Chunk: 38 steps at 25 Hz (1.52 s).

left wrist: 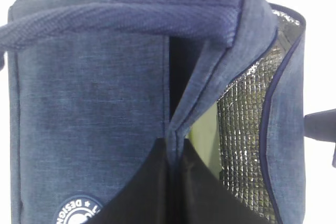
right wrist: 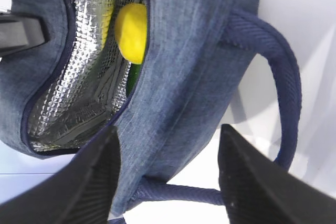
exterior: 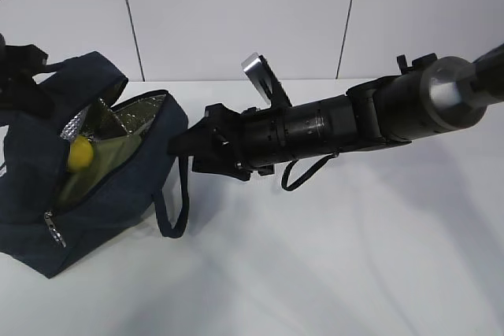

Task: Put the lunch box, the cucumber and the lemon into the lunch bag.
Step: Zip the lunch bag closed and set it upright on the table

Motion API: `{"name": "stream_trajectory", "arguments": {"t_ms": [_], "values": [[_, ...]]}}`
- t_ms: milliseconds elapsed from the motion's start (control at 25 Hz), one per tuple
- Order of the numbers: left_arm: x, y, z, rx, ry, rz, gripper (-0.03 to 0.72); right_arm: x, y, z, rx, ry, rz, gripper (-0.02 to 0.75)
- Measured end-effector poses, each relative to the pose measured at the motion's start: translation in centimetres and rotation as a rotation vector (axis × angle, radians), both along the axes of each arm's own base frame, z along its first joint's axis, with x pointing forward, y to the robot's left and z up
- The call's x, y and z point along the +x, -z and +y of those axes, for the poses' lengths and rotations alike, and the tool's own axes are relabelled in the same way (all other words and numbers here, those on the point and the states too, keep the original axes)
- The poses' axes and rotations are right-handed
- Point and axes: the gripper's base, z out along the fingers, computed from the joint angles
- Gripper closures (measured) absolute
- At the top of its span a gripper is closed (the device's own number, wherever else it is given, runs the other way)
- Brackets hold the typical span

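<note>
Right end effector (right wrist: 168,177) wide open, empty — beside lunch bag (right wrist: 194,61); left one's (left wrist: 176,182) fingers pinching bag fabric

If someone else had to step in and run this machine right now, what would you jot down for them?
Left gripper: shut on the lunch bag fabric beside its opening.
Right gripper: open, empty, just outside the bag by a loop handle.
The lemon lies inside the open bag on the pale green lid of the lunch box. A sliver of dark green under the lemon may be the cucumber; I cannot confirm it.
Done: lemon and lunch box are in.
Left: check the cucumber.
</note>
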Motion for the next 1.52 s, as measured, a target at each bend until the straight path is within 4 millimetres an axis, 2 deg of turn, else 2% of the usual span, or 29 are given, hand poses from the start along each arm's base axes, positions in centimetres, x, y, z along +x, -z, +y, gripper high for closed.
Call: {"name": "stream_trajectory", "arguments": {"t_ms": [1040, 1360, 1520], "values": [[0.0, 0.0, 0.0, 0.0, -0.001, -0.001, 0.691, 0.9, -0.5, 0.0, -0.024, 0.042, -0.03, 0.31], [0.0, 0.0, 0.0, 0.0, -0.001, -0.001, 0.691, 1.4, 1.9, 1.0, 0.014, -0.005, 0.029, 0.31], [0.0, 0.0, 0.0, 0.0, -0.001, -0.001, 0.691, 1.2, 1.7, 2.1, 0.019, -0.03, 0.018, 0.31]]}}
